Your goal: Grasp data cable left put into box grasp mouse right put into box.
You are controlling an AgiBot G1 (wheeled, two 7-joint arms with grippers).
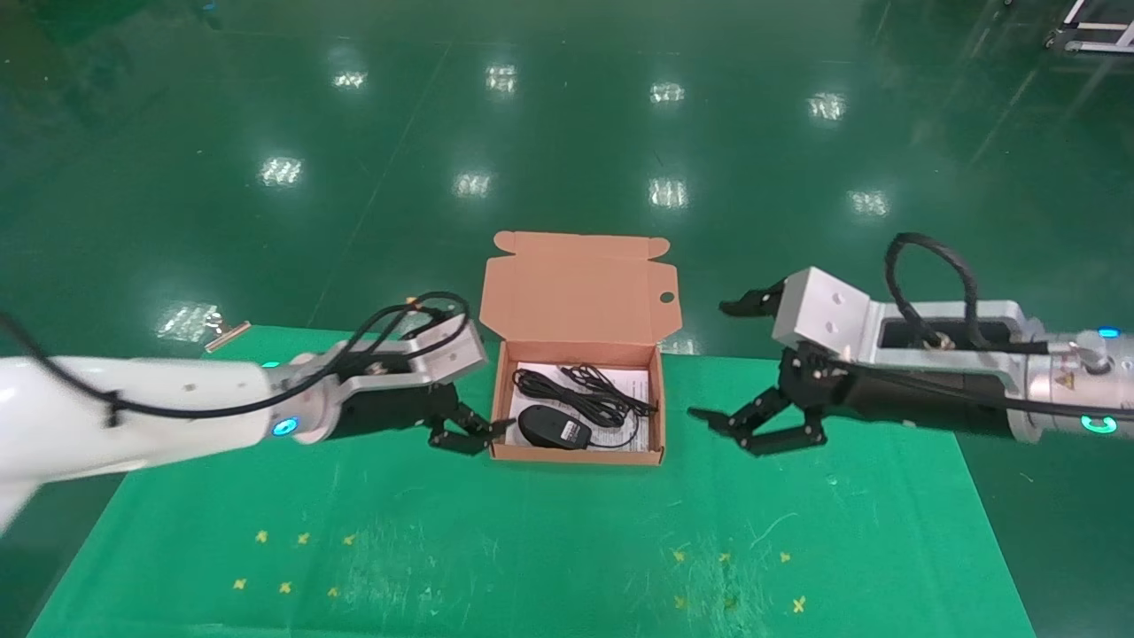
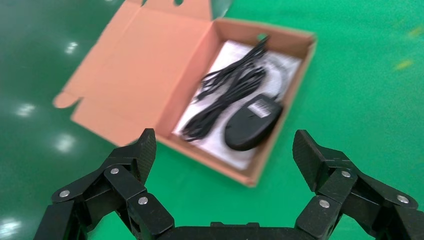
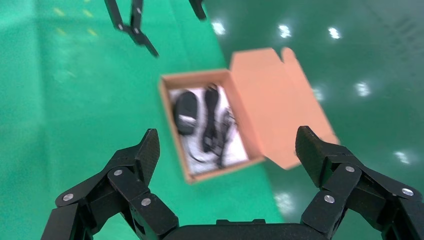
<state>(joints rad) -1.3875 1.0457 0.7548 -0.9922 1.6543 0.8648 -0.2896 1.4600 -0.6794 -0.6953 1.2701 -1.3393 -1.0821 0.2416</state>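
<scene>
The salmon-orange box (image 1: pixel 576 455) stands open at the mat's far middle, with its lid (image 1: pixel 580 283) tipped back. The black mouse (image 1: pixel 553 427) lies inside at the front, on the white sheet. The black data cable (image 1: pixel 580 392) lies behind it, mingled with the mouse's cord. My left gripper (image 1: pixel 485 434) is open and empty, just left of the box's front corner. My right gripper (image 1: pixel 716 363) is open and empty, a little right of the box. The left wrist view shows the box (image 2: pixel 295 90), mouse (image 2: pixel 252 122) and cable (image 2: pixel 227 95) beyond the left gripper (image 2: pixel 224 142). The right wrist view shows the box (image 3: pixel 172 125), mouse (image 3: pixel 186 111) and cable (image 3: pixel 210 120) beyond the right gripper (image 3: pixel 227 137).
The green mat (image 1: pixel 532 549) covers the table and carries small yellow cross marks (image 1: pixel 283 587) near its front. A small tan strip (image 1: pixel 227 333) lies at the mat's far left corner. Glossy green floor (image 1: pixel 567 133) lies beyond the far edge.
</scene>
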